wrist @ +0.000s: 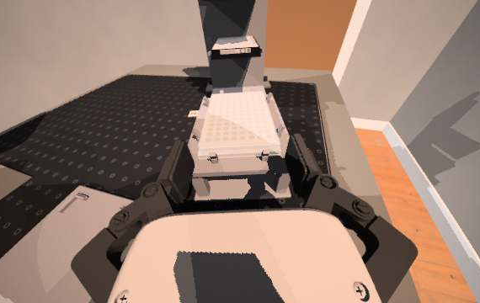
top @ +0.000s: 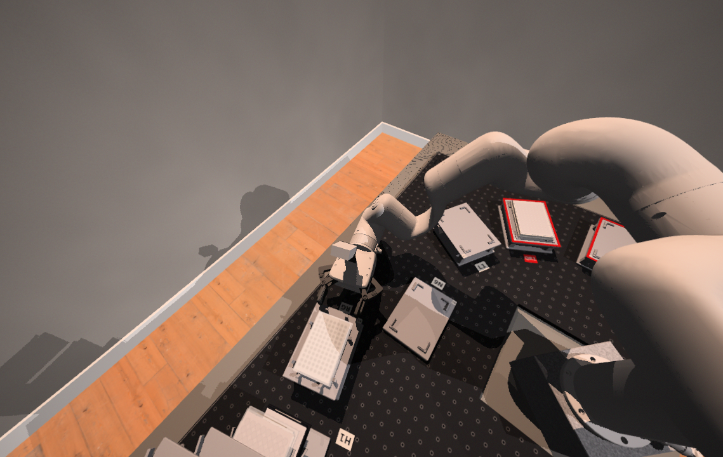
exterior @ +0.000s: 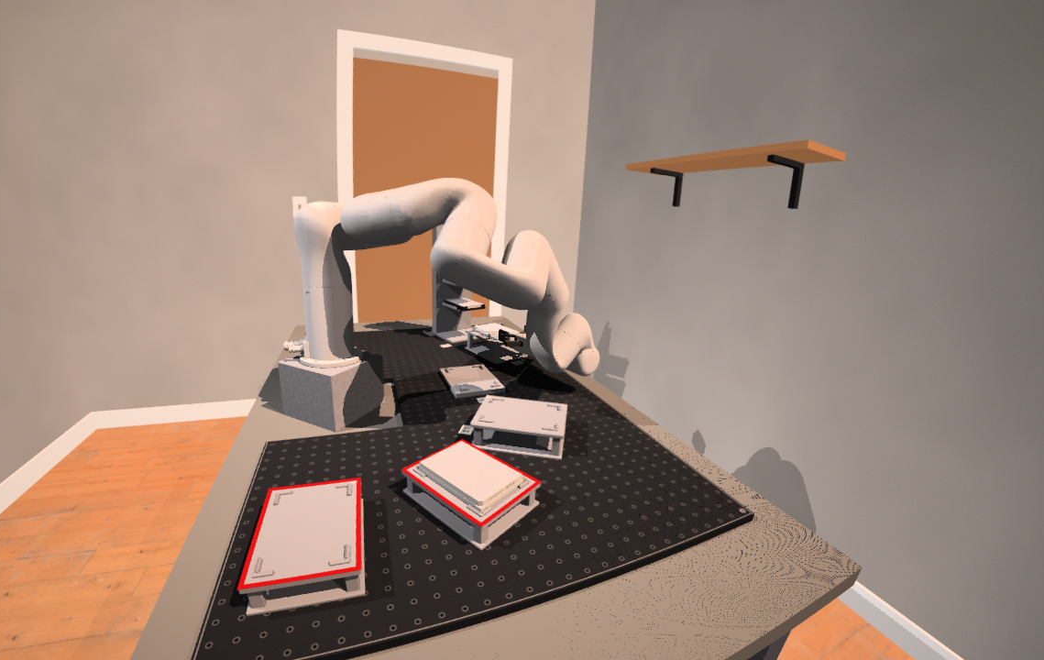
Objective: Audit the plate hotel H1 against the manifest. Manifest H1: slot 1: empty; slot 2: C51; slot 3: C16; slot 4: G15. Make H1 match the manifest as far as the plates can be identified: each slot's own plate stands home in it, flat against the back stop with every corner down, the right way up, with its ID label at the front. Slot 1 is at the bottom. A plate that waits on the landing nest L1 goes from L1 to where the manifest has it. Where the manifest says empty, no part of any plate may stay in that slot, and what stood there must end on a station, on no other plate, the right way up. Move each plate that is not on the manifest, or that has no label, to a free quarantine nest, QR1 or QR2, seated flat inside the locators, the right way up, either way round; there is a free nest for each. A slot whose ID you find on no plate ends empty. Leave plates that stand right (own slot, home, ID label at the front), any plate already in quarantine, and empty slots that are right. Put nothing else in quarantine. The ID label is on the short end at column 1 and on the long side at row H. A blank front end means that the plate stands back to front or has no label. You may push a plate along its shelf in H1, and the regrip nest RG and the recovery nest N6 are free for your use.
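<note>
A white well plate (top: 323, 348) (wrist: 237, 122) lies flat on the regrip nest (top: 346, 379) (wrist: 232, 172), its near short end blank in the wrist view. My gripper (top: 348, 295) (wrist: 238, 148) (exterior: 502, 346) is open and empty. It stands level just off that near end, with its fingers apart on either side of the nest's front and clear of the plate. Behind the nest stands the plate hotel H1 (wrist: 229, 73) (top: 264, 437) (exterior: 447, 315). One plate (wrist: 235, 45) sits high in the hotel with a label strip at its front. The lower slots are hidden.
The recovery nest N6 (top: 419, 318) (exterior: 469, 379) (wrist: 34, 248) lies empty beside the gripper. The landing nest L1 (top: 466, 231) (exterior: 522, 418) is empty. One red-rimmed quarantine nest (top: 551, 245) (exterior: 529, 486) holds a plate (top: 529, 221) (exterior: 472, 478); the other (top: 605, 238) (exterior: 308, 525) is empty. The table edge runs close by.
</note>
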`<state>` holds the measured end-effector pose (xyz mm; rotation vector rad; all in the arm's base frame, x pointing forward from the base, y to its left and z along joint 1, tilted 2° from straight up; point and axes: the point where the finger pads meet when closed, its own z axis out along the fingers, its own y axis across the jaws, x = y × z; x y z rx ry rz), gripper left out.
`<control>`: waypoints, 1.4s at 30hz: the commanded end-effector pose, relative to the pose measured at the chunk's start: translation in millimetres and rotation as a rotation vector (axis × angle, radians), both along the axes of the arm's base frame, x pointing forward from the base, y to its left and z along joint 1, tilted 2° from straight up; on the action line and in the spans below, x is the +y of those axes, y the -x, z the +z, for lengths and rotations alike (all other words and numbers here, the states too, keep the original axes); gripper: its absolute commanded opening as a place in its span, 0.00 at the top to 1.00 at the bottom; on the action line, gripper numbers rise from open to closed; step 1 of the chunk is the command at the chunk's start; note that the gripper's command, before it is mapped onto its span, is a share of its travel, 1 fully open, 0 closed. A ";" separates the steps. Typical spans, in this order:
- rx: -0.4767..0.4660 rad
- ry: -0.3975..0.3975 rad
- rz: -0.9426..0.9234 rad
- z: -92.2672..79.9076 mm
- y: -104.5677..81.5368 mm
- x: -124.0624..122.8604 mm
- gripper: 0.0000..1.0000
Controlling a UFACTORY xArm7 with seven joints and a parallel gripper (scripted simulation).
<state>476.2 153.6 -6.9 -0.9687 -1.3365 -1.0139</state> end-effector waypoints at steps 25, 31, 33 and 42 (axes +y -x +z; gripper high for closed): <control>-0.004 0.000 0.000 1.3 -9.8 -28.4 0.00; -0.004 0.000 0.000 1.3 -9.8 -28.4 0.00; -0.004 0.000 0.000 1.3 -9.7 -28.4 0.00; -0.004 0.000 0.000 9.2 -9.4 -27.9 0.00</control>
